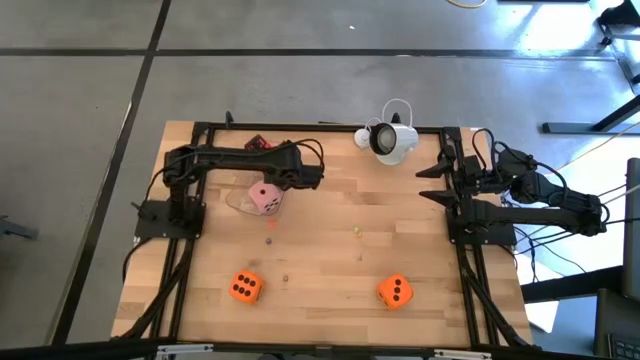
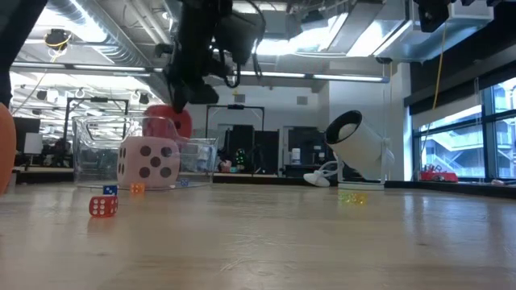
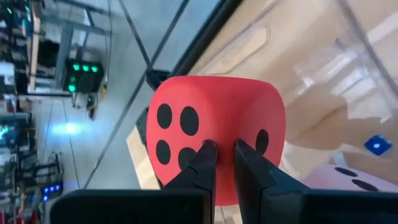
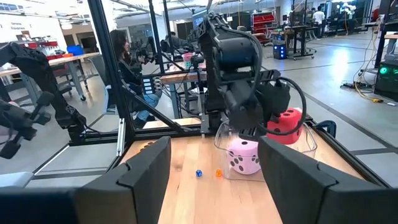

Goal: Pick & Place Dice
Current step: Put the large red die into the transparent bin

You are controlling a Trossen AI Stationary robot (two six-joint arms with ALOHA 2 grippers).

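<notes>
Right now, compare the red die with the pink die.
The red die is pinched in the left gripper and held off the table; the pink die rests in the clear container, ungripped. Red sits higher than pink in the low view. The colours differ: red against pale pink. Both are soft-looking cubes with dark pips.

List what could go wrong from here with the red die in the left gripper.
1. The left gripper pinches only a fold of the soft red die, so the die may slip out.
2. The pink die already sits in the clear container; a dropped red die could bounce off it and roll out.
3. The right gripper waits open at the table's right edge and cannot help.
</notes>
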